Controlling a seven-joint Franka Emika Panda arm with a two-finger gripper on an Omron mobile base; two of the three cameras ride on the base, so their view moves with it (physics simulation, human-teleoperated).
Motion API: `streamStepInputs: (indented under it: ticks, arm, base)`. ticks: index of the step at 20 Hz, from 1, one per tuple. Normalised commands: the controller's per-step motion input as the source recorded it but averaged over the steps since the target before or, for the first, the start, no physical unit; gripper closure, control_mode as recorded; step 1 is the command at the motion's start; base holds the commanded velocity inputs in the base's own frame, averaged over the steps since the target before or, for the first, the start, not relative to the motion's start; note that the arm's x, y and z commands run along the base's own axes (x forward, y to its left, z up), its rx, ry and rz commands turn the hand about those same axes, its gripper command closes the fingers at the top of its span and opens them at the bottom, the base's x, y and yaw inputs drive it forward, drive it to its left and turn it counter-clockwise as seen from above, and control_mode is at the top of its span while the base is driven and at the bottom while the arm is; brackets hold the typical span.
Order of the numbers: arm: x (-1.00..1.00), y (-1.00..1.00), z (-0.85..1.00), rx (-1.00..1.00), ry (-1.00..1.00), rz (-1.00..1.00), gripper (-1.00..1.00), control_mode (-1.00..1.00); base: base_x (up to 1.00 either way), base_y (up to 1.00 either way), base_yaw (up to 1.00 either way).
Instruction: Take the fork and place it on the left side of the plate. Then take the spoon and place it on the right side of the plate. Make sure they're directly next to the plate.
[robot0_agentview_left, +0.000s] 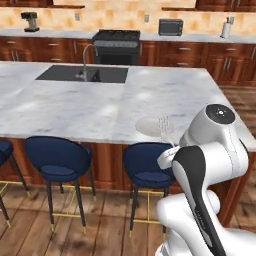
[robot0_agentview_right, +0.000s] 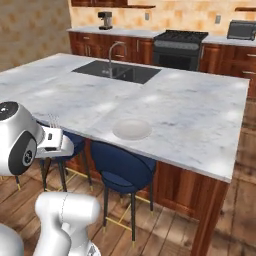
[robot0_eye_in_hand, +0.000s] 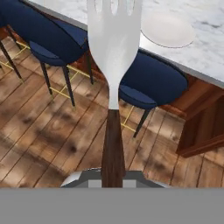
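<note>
- The gripper (robot0_eye_in_hand: 113, 181) is clenched on the fork (robot0_eye_in_hand: 113, 57). In the hand view it pinches the dark brown handle at the bottom middle of the frame.
- The fork points straight up the middle of that frame. Its pale tines reach the top edge.
- In the left base view the fork's tines (robot0_agentview_left: 163, 125) show faintly at the right of the middle, just above the white arm.
- In the right base view the tines (robot0_agentview_right: 53, 120) stick up at the left of the frame, over the arm's white hand.
- The plate (robot0_eye_in_hand: 168, 29) is round and off-white. It sits on the marble island counter (robot0_agentview_left: 100, 100), near the counter's front edge.
- In the hand view the plate is at the upper right, to the right of the tines.
- In the left base view the plate (robot0_agentview_left: 150, 126) is right of the middle, and the tines sit in front of its right part.
- In the right base view the plate (robot0_agentview_right: 132, 129) is at the middle of the frame, well apart from the fork.
- Blue stools (robot0_agentview_right: 125, 170) stand under the counter's front edge, on a wooden floor (robot0_eye_in_hand: 52, 144).
- A dark sink (robot0_agentview_left: 82, 74) with a curved tap (robot0_agentview_right: 113, 55) is set in the far part of the counter.
- A black stove (robot0_agentview_left: 116, 45) stands at the back wall, in the upper middle of the left base view.
- A microwave (robot0_agentview_left: 170, 26) is to the right of the stove there, and a coffee machine (robot0_agentview_left: 30, 21) is at the upper left.
</note>
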Motion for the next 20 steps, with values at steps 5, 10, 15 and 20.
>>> streamStepInputs:
  ticks: [5,10,15,20]
  arm:
    - [0.0,0.0,0.0,0.0,0.0,0.0,1.0,1.0]
    - [0.0,0.0,0.0,0.0,0.0,0.0,1.0,1.0]
    - [0.0,0.0,0.0,0.0,0.0,0.0,1.0,1.0]
    - [0.0,0.0,0.0,0.0,0.0,0.0,1.0,1.0]
  base:
    - [0.21,0.7,-0.46]
    - [0.34,0.68,-0.47]
    - [0.63,0.62,-0.43]
    - [0.96,0.5,-0.19]
